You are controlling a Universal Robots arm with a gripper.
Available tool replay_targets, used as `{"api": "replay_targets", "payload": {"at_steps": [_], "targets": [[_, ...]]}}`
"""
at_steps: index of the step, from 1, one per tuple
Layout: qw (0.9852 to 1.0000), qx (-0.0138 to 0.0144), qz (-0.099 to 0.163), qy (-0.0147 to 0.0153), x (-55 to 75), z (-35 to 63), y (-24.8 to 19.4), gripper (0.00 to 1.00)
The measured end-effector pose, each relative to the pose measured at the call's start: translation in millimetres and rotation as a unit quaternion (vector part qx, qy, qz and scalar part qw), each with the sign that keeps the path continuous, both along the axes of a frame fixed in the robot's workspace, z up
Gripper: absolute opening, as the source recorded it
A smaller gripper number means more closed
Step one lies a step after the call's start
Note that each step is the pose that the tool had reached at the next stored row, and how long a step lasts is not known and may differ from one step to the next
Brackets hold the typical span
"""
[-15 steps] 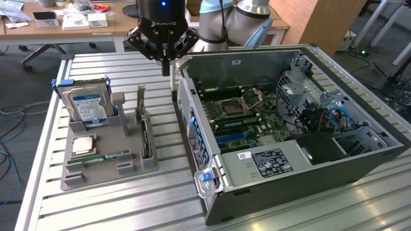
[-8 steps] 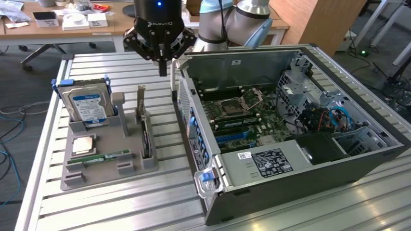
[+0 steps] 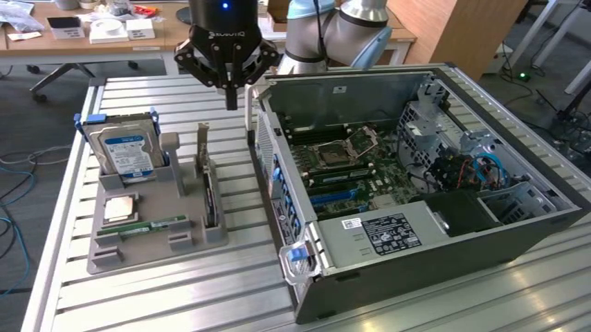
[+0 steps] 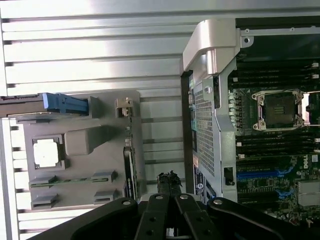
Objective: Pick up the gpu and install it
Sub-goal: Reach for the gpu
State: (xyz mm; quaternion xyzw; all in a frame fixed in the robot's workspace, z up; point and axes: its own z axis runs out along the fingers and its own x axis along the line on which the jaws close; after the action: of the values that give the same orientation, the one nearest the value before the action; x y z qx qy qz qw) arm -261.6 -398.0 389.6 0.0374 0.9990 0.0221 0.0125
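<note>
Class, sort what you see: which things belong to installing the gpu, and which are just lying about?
Belong to the job: gpu, gripper, open computer case.
Lying about: hard drive, CPU, RAM stick.

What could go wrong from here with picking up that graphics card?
The gripper is shut and hangs above the gap between the gpu and the computer case; lowered so, it could miss the card or clip the case. The gpu stands on edge in the tray, so an off-centre grasp may tilt it.

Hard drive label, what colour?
The hard drive label is blue and white, best seen in the exterior view.
</note>
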Motion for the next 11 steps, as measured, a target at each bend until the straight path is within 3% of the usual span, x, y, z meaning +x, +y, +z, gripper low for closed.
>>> {"api": "replay_targets", "payload": {"at_steps": [11], "targets": [[1.0,0.0,0.0,0.0,-12.7,-0.6,0.3,0.1]]}}
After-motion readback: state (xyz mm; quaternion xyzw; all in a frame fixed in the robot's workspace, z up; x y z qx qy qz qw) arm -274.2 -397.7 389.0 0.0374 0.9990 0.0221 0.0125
